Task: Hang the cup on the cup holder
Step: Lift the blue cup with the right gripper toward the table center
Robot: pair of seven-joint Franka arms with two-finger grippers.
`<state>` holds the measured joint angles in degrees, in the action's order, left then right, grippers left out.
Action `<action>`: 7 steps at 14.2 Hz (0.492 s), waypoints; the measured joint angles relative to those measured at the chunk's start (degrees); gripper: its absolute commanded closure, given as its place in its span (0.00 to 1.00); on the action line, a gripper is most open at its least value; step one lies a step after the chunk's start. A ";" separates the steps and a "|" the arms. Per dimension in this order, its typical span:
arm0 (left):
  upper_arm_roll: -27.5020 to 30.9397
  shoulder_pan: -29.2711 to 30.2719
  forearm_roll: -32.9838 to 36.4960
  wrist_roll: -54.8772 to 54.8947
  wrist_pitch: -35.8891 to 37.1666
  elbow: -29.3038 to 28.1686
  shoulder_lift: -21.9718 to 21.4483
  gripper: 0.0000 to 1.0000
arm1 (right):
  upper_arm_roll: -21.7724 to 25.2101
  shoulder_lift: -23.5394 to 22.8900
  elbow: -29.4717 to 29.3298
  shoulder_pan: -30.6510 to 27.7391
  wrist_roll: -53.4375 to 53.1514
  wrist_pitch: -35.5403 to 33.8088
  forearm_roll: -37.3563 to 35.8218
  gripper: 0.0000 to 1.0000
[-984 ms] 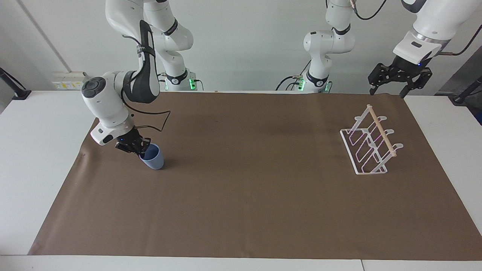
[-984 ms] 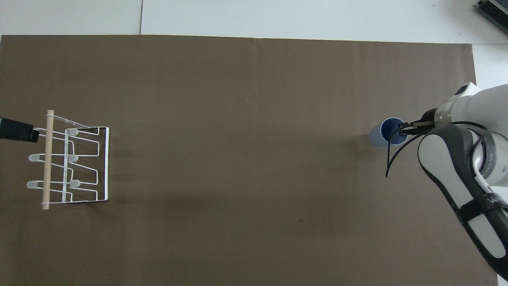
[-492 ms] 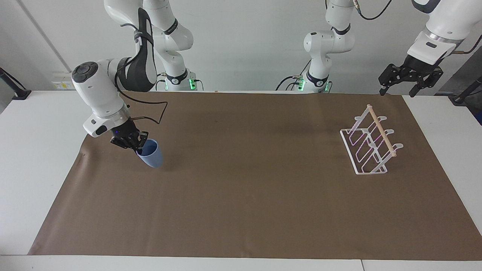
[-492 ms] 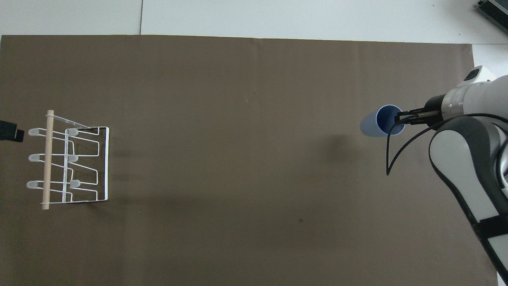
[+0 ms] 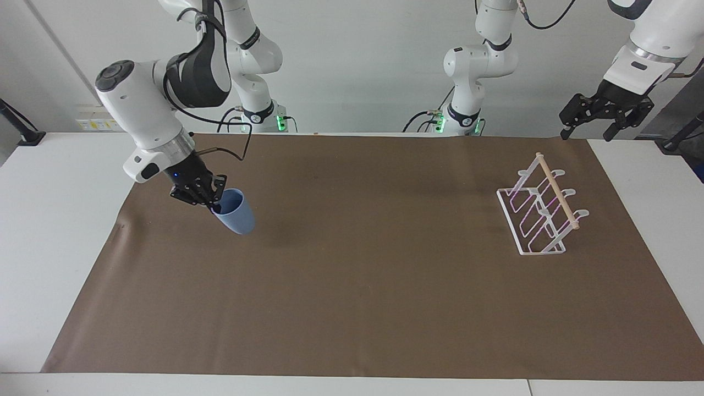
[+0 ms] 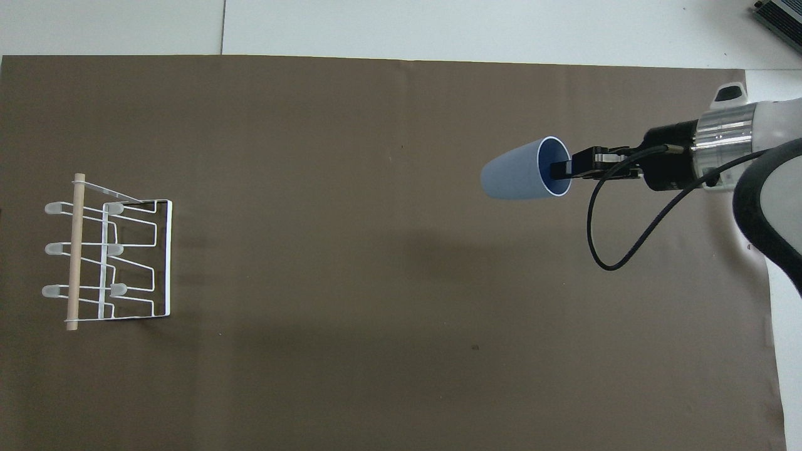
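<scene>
The light-blue cup [image 5: 236, 215] is off the mat, tilted with its base pointing toward the middle of the table; it also shows in the overhead view [image 6: 515, 178]. My right gripper [image 5: 215, 203] is shut on the cup's rim, one finger inside the mouth, as the overhead view [image 6: 562, 169] shows. It holds the cup over the mat at the right arm's end. The white wire cup holder [image 5: 542, 208] with its wooden dowel stands at the left arm's end [image 6: 106, 250], with nothing on it. My left gripper [image 5: 588, 131] is open and empty, raised past the mat's corner near the rack.
A brown mat [image 5: 352, 286] covers most of the white table. A black cable [image 6: 604, 238] loops down from the right wrist. A power strip [image 5: 99, 122] sits at the table's edge near the right arm's base.
My right gripper has lifted the cup off the mat, tilted it further and carried it toward the middle of the table. My left gripper has risen and drawn away from the rack.
</scene>
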<state>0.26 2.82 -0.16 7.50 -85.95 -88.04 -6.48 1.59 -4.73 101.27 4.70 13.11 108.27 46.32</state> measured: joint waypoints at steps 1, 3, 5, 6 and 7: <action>0.03 0.00 0.00 0.00 0.03 -0.01 -0.55 0.00 | -0.06 -0.03 0.64 0.58 0.15 -1.00 4.04 1.00; 0.04 0.00 0.00 0.02 0.10 -0.03 -1.23 0.00 | -0.02 0.00 2.39 0.77 1.32 -3.96 12.05 1.00; -0.21 -0.05 0.00 1.30 0.56 -0.13 -1.41 0.00 | -0.02 0.53 5.21 0.89 1.97 -7.06 20.88 1.00; -0.72 -0.18 -0.02 3.26 0.68 -0.14 -1.42 0.00 | -0.03 1.18 7.11 0.98 2.04 -7.60 24.78 1.00; -1.59 -0.42 -0.06 5.27 0.68 -0.14 -1.44 0.00 | -0.05 1.97 9.06 1.02 2.10 -8.26 28.57 1.00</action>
<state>-1.33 2.40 -0.22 12.77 -85.27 -88.18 -7.92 1.54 -2.77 110.34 5.72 15.21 100.02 74.88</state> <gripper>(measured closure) 0.000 0.956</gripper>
